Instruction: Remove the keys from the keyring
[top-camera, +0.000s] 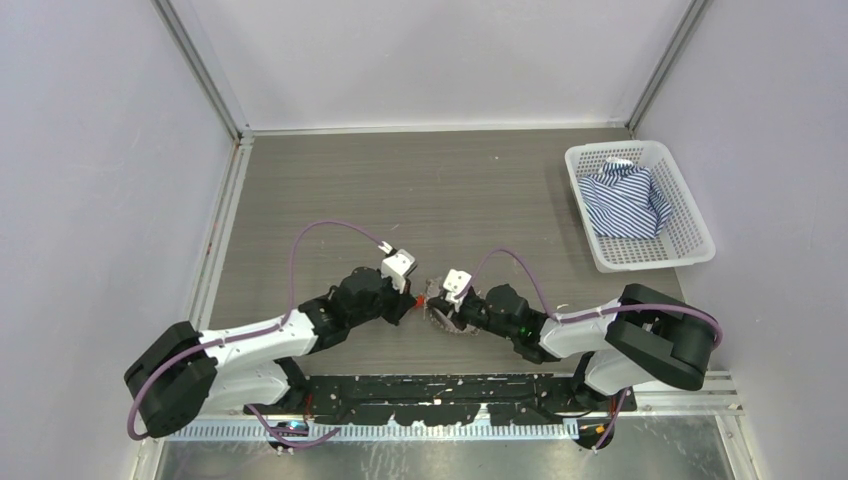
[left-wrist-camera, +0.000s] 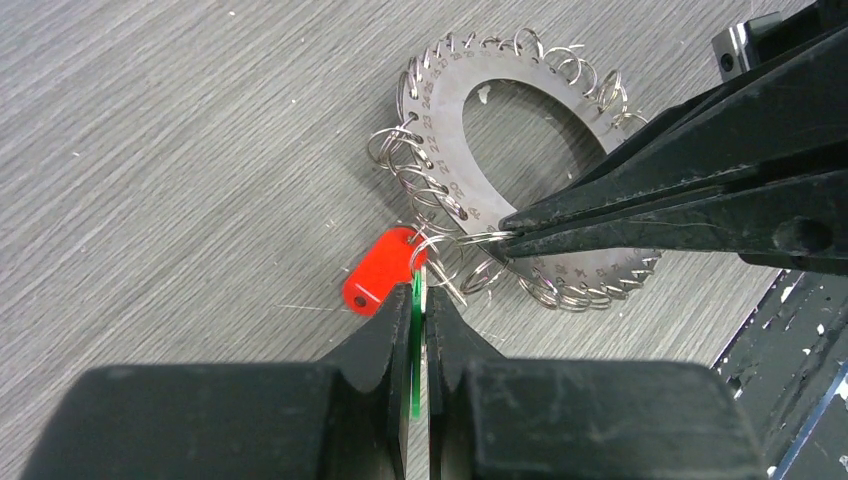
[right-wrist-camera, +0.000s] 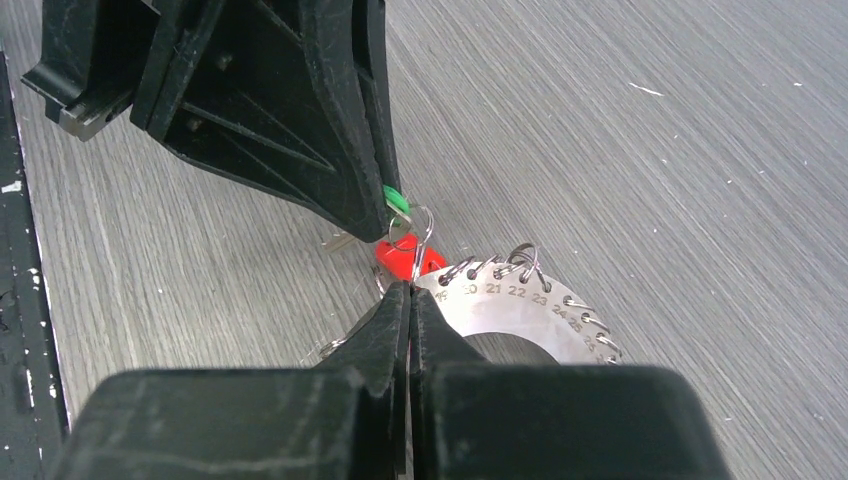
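A flat silvery numbered disc (left-wrist-camera: 445, 120) with many small wire rings round its rim lies on the table, also in the right wrist view (right-wrist-camera: 500, 310). My left gripper (left-wrist-camera: 420, 300) is shut on the green plastic key head (left-wrist-camera: 416, 340), held edge-on. A red plastic tag (left-wrist-camera: 380, 272) lies beside it. A thin wire keyring (left-wrist-camera: 440, 243) joins the green head toward the disc. My right gripper (right-wrist-camera: 410, 292) is shut on this keyring at the disc's edge. The two grippers meet tip to tip (top-camera: 412, 300), (top-camera: 440, 308).
A white basket (top-camera: 690, 240) holding a blue-striped cloth (top-camera: 625, 200) stands at the back right. Grey walls enclose the wood-grain table. A black rail (top-camera: 450, 385) runs along the near edge by the arm bases.
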